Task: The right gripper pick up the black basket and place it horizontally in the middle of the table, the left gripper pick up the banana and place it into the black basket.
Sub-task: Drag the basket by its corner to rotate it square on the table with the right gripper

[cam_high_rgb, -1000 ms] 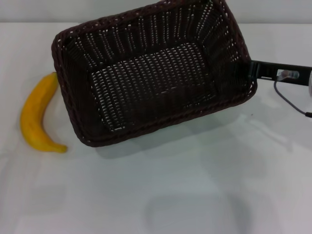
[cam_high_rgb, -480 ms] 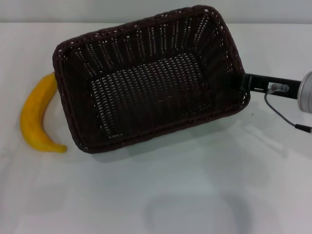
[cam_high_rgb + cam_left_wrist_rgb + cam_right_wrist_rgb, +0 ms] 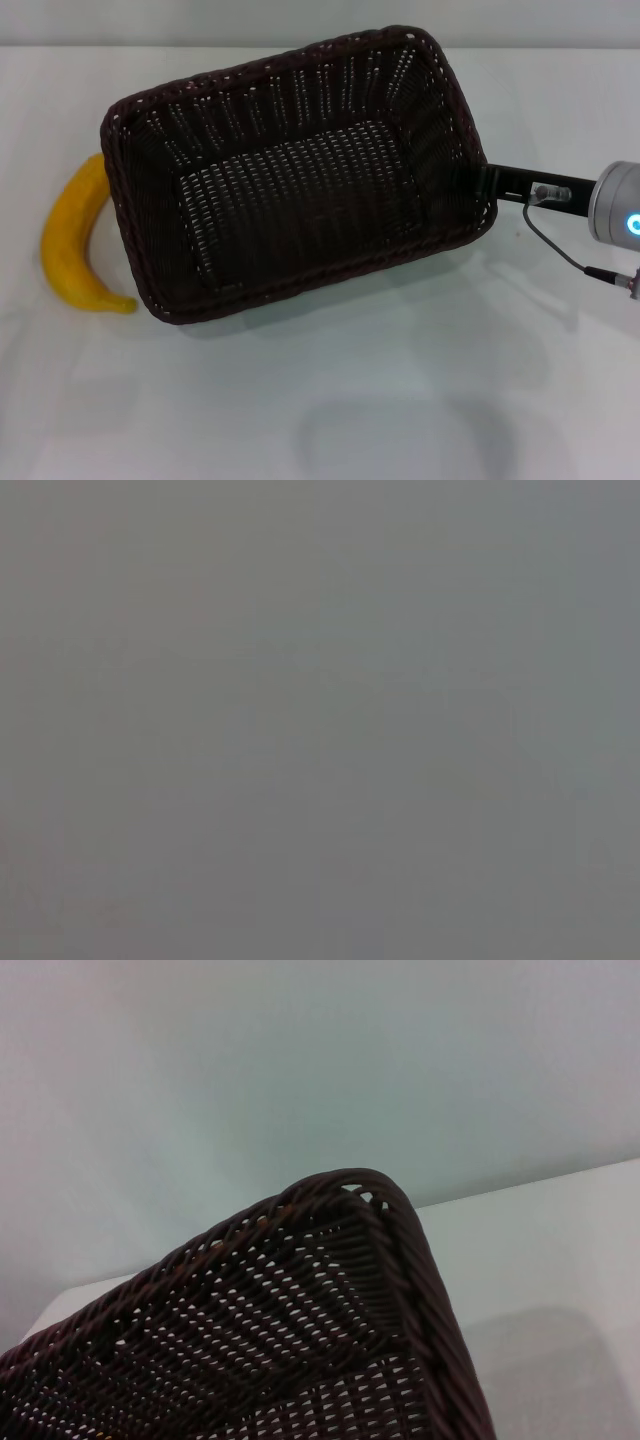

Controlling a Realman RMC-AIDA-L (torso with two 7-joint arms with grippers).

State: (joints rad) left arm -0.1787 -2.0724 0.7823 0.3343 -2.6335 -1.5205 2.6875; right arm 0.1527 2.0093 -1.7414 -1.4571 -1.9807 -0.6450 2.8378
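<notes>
Black basket (image 3: pixel 290 170) sits in the upper-middle of the table (image 3: pixel 330 400), opening facing up, shown in head view. Long axis runs roughly left-right but skewed: right end angled toward the far edge, left end nearer the robot. Near-left corner low in the view, far-right corner high. Inside is bare weave, nothing in it. Whether the base is flat on the table or slightly lifted at the right end, can't tell.

Right gripper (image 3: pixel 487 186) comes in from the right side, black fingers clamped on the basket's right short wall at the rim, near the near-right corner. Silver-grey arm w/ blue ring behind it, thin cable looping below.

Banana (image 3: pixel 70 245) lies on the table just left of the basket, long axis roughly near-far, curve bulging left. Its far end is tucked against or just behind the basket's left wall; near tip points right, close to the near-left corner.

Right wrist view: basket rim corner (image 3: pixel 345 1195) close up, weave below, white tabletop beyond.

Left gripper not visible; left wrist view is plain grey.
</notes>
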